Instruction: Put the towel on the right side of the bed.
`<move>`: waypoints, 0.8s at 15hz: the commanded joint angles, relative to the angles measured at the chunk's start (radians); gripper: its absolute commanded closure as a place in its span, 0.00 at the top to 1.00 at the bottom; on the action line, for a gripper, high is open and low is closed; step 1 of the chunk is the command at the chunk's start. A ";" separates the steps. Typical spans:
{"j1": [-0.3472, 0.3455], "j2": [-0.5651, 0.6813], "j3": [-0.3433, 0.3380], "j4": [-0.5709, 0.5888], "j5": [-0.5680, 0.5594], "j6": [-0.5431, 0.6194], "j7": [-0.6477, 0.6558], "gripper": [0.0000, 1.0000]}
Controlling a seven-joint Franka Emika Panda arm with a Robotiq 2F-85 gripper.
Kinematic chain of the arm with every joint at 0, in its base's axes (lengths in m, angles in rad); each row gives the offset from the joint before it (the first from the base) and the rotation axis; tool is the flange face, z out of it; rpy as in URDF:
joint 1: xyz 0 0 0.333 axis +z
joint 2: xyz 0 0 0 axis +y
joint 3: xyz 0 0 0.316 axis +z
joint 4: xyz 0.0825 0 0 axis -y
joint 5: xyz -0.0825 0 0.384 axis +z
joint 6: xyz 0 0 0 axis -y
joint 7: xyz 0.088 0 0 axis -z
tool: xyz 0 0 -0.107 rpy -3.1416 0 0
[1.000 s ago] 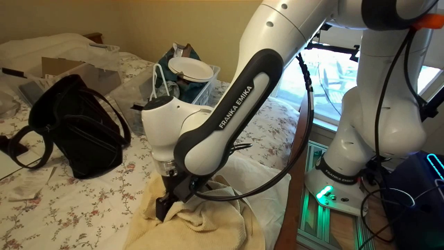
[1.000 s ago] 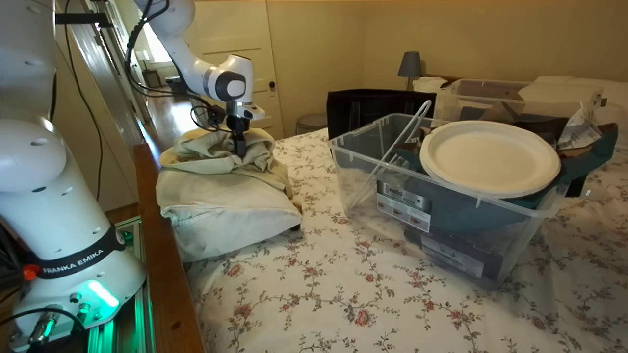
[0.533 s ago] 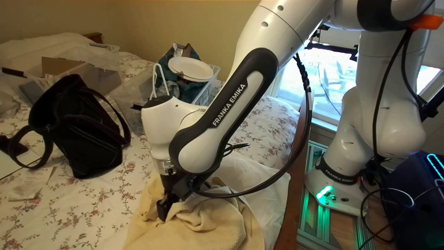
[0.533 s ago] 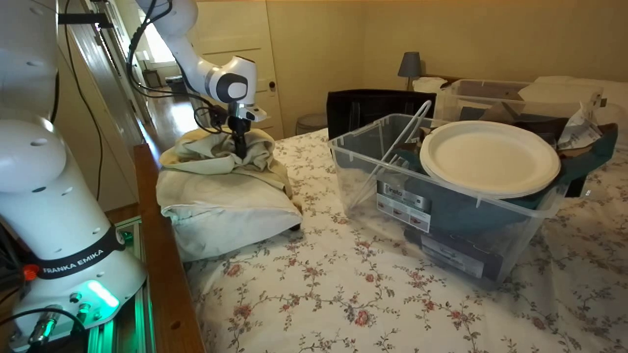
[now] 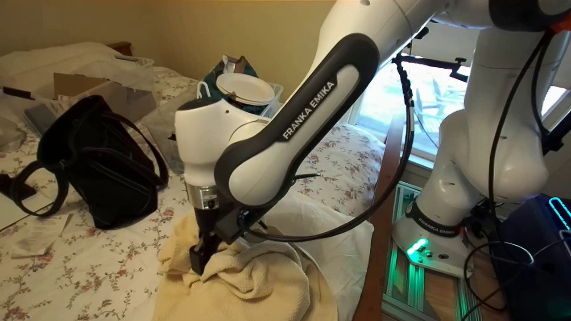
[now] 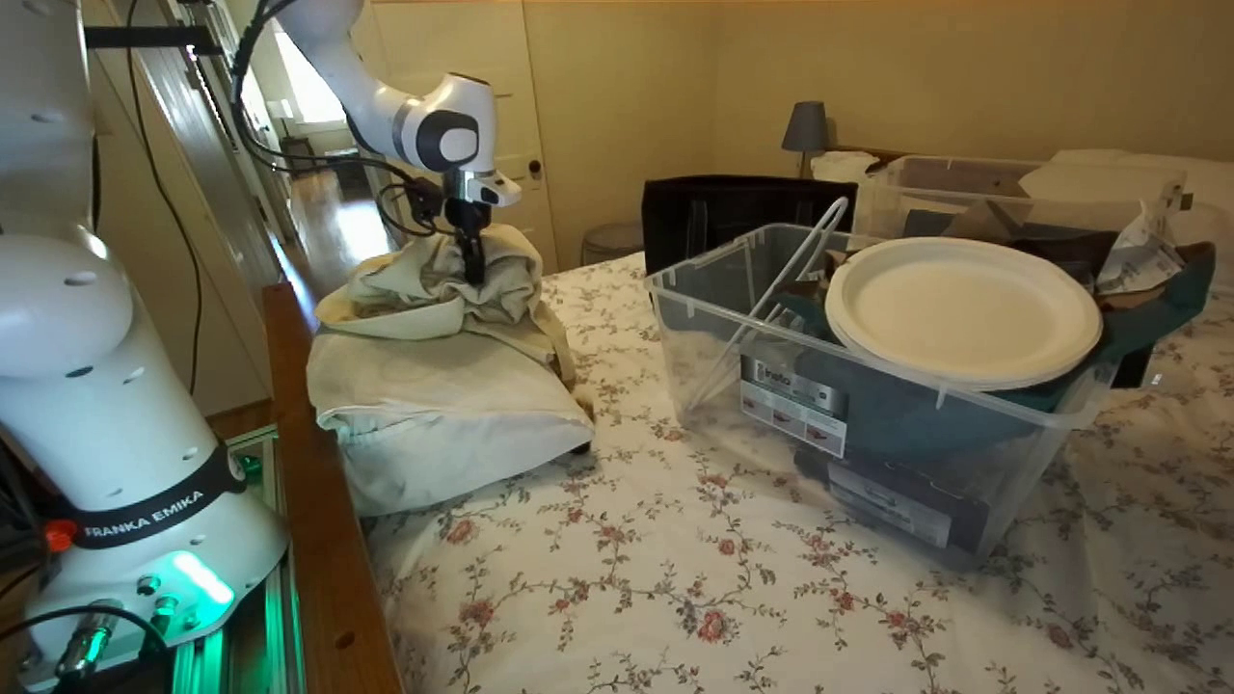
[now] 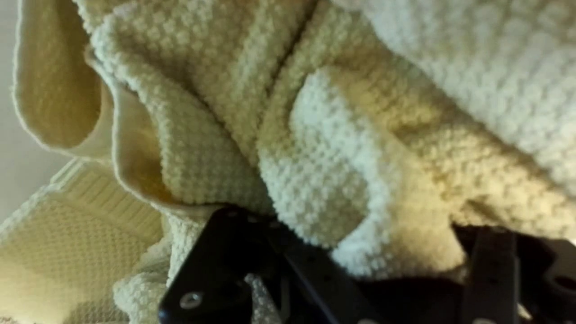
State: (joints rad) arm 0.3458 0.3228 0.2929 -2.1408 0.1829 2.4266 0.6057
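Observation:
The towel [image 5: 254,290] is cream-yellow and bunched in soft folds near the bed's side rail, in both exterior views. My gripper [image 5: 198,265] points down into the top of it, shut on a fold. In an exterior view the towel [image 6: 424,308] rises in a small peak around the gripper [image 6: 472,275], while its lower part still rests. The towel [image 7: 216,112] fills most of the wrist view, its folds covering the fingertips between the dark finger links. The bed [image 5: 125,267] has a white cover with small flowers.
Plain white bedding [image 6: 443,453] lies bundled under the towel. A brown wooden rail [image 6: 333,540] borders the bed beside the robot base. On the bed stand a black bag [image 5: 107,174] and a clear bin [image 6: 733,386] topped with white plates [image 6: 964,308]. A cable [image 5: 339,232] hangs along the arm.
The gripper has shut on the towel. Since half a second ago the arm has risen a little, pulling the towel's top fold up with it.

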 commanded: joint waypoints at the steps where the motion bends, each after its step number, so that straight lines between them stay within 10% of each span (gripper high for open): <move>1: 0.013 -0.211 -0.042 -0.059 -0.041 -0.042 0.053 0.01; 7: -0.078 -0.475 -0.094 -0.045 -0.318 -0.334 0.250 0.01; 12: -0.087 -0.394 -0.060 -0.028 -0.250 -0.277 0.187 0.01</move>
State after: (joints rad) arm 0.2792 -0.0705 0.2134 -2.1709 -0.0693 2.1525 0.7946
